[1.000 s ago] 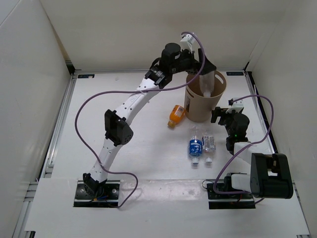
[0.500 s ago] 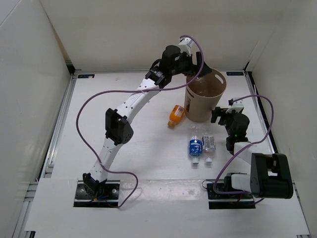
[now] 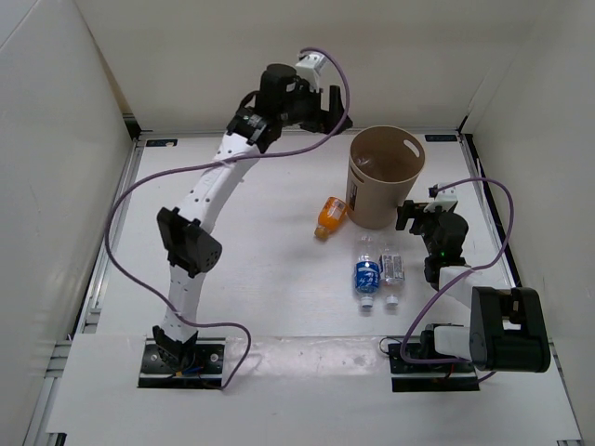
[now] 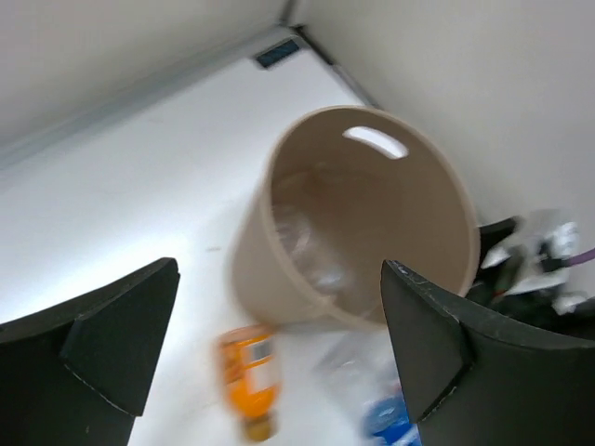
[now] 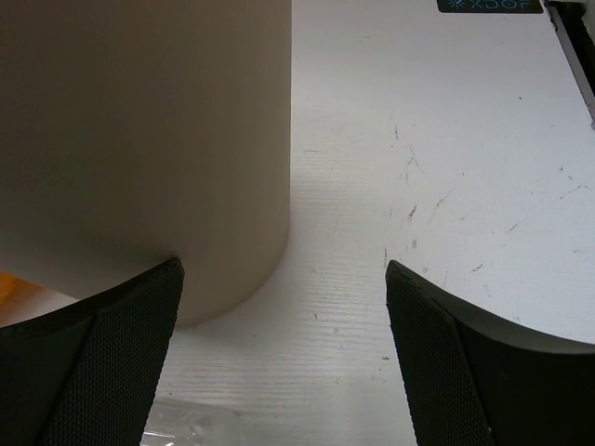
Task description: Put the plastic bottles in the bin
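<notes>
White walls are seen on three sides of a scuffed white table [image 3: 242, 269]. Toward its far right the bin [image 3: 383, 186] is stood upright, a round tan bucket of matte card-like look with oval cut-outs under the rim. A clear bottle [image 4: 299, 243] is seen inside it, blurred, so its direction cannot be told.

The orange bottle [image 3: 331, 216] is laid on its side just beside the bin's base, its long axis diagonal and its cap pointed to the near left. Nearer the arms, the blue-labelled bottle [image 3: 368, 276] and the short white-labelled bottle [image 3: 392, 270] are laid side by side, both with caps pointed at the near edge. No print on any label can be read, but the blue sticker [image 5: 488, 5] at the table's far corner reads "XDOF".

The left gripper [image 3: 325, 100] is held high, left of the bin, with jaws spread wide and nothing between them. The right gripper [image 3: 407, 217] is set low just beside the bin's right wall, likewise spread and empty.
</notes>
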Robot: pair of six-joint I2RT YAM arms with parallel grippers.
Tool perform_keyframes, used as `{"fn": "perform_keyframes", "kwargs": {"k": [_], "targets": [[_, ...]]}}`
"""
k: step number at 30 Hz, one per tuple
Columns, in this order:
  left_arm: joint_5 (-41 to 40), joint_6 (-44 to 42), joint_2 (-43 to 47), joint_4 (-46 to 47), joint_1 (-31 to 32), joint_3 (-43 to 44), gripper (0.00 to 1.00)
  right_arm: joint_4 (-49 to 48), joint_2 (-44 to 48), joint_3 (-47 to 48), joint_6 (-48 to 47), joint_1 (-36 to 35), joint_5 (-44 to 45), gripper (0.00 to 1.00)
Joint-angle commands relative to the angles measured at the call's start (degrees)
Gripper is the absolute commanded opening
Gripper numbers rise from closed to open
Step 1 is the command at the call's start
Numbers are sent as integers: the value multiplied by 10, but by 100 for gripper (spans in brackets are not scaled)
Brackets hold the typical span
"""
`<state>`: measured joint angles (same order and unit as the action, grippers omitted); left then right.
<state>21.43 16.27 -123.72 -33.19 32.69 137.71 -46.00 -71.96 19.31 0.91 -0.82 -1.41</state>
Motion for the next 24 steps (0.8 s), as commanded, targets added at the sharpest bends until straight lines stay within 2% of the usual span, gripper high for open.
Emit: {"fn": "perform_keyframes", "kwargs": {"k": [1,2,3,4,5,6,7,8,10,11,13,15,17,22,24], "targets": [[-113,-159,74,-109,15,43,100,-12,4,16,-6,-7,29,90],[-132,-194,106,-119,22,49,100,-11,5,15,-6,-6,31,90],[-185,-247,119,-109,28,33,100,-12,5,15,-6,-8,33,90],[-211,-255,136,-58,30,-37,100,-11,5,15,-7,-8,33,90],[-251,-216,192,4,24,-140,100,-11,5,15,-8,-8,33,90],[-242,-113,203,21,15,-186,100,-12,6,16,-6,-8,34,90],[-186,-40,206,23,-2,-243,100,-11,5,16,-7,-9,34,90],[-132,-17,179,5,-57,-255,100,-10,3,16,-6,-9,33,90],[-59,49,130,-47,-75,-213,100,-9,5,16,-6,-9,34,90],[-57,44,118,-122,-68,-193,100,-10,5,15,-6,-9,34,90],[-74,4,96,-137,-43,-167,100,-11,6,15,-6,-9,34,90],[-82,0,96,-103,-24,-214,100,-12,5,15,-7,-9,33,90],[-62,31,96,-66,-20,-252,100,-12,4,15,-8,-8,33,90],[-25,58,116,114,-12,-399,100,-11,5,15,-7,-8,32,90],[-2,61,103,128,-10,-402,100,-13,5,14,-6,-8,32,90]]}}
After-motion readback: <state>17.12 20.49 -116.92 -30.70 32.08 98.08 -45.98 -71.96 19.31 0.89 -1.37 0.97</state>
